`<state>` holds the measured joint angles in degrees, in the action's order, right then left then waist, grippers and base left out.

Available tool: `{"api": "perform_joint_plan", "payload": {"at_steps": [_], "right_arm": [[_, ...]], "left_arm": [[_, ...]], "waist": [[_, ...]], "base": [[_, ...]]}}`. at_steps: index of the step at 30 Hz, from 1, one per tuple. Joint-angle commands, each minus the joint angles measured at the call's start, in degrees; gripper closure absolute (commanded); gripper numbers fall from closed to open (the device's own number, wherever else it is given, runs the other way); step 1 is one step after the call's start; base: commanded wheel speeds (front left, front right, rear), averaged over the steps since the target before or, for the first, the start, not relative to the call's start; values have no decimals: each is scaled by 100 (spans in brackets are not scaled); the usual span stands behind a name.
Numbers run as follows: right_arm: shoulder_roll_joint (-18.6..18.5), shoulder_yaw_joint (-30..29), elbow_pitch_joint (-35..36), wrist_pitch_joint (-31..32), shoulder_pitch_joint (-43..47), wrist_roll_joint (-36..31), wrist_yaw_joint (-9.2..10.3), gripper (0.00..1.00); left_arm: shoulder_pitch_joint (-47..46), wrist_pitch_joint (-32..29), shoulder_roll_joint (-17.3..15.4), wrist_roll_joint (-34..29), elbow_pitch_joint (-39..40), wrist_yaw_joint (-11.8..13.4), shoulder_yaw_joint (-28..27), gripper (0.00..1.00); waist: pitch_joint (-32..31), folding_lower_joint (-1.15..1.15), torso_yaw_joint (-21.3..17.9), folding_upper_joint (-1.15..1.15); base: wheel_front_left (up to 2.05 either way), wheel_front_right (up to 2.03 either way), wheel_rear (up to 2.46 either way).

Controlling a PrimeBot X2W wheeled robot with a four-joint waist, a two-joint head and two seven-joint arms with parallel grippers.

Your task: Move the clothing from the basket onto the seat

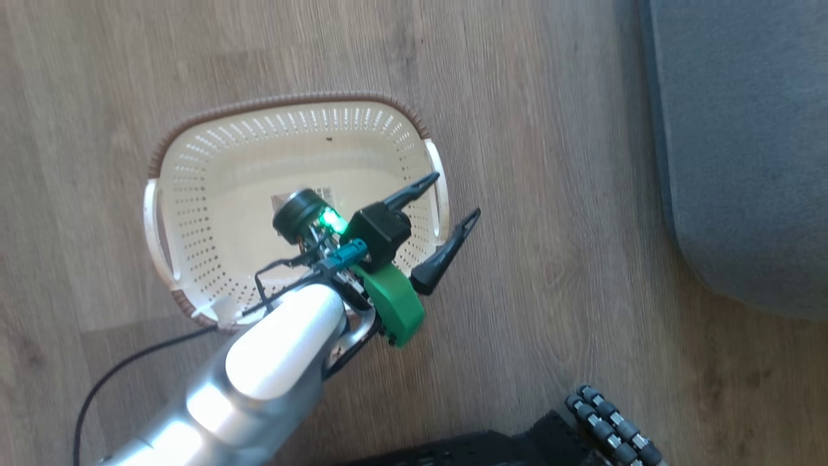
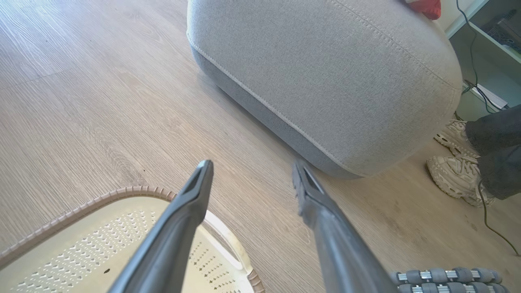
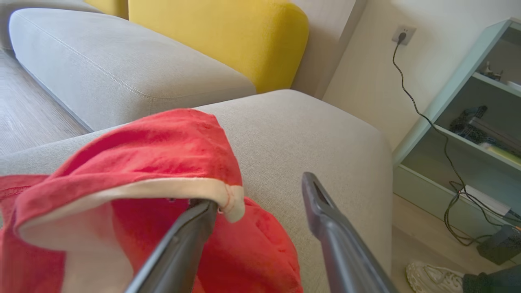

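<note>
Soft red garment with white trim (image 3: pixel 163 150) lies on the grey upholstered seat (image 3: pixel 309 122), draped over one finger of the open right pincer (image 3: pixel 260 189). It is likely light and limp, best pinched at a bunched fold. The open left pincer (image 1: pixel 456 194) hovers over the cream perforated plastic basket (image 1: pixel 213 194).

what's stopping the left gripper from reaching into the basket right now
Likely nothing, so yes: the left gripper hangs open right above the basket rim, with the way down into it free.

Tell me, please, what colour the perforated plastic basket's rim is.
Brown, braided-look; the rim shows best in the head view.
</note>
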<state>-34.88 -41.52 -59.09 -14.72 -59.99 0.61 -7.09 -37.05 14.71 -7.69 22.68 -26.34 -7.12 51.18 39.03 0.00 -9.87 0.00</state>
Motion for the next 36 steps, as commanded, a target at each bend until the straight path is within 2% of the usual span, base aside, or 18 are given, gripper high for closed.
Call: {"api": "perform_joint_plan", "payload": {"at_steps": [1, 10, 16, 27, 36], "right_arm": [[-276, 166, 306, -27, 217, 111, -40, 0], [-85, 1471, 1247, -28, 1496, 1314, -40, 0], [169, 2098, 2094, -28, 2143, 1822, -40, 0], [1588, 2888, 3515, -28, 3069, 1432, -40, 0], [2064, 3487, 4198, -28, 3678, 1552, -40, 0]], "left_arm": [[130, 29, 42, 3, 132, -35, -151, 0], [434, 29, 177, 26, 206, -36, -535, 0], [756, 29, 217, -29, 312, -36, -1123, 0], [1537, 29, 273, -437, 569, -30, -2627, 0], [2071, 29, 391, -760, 799, -32, -3596, 0]], "waist": [[-158, 0, 31, 0], [-851, 0, 274, 0], [-1340, 0, 542, 0], [-2128, 0, 1018, 0], [-2593, 0, 1219, 0]], "base": [[0, 0, 0], [0, 0, 0], [0, 0, 0], [0, 0, 0], [0, 0, 0]]}}
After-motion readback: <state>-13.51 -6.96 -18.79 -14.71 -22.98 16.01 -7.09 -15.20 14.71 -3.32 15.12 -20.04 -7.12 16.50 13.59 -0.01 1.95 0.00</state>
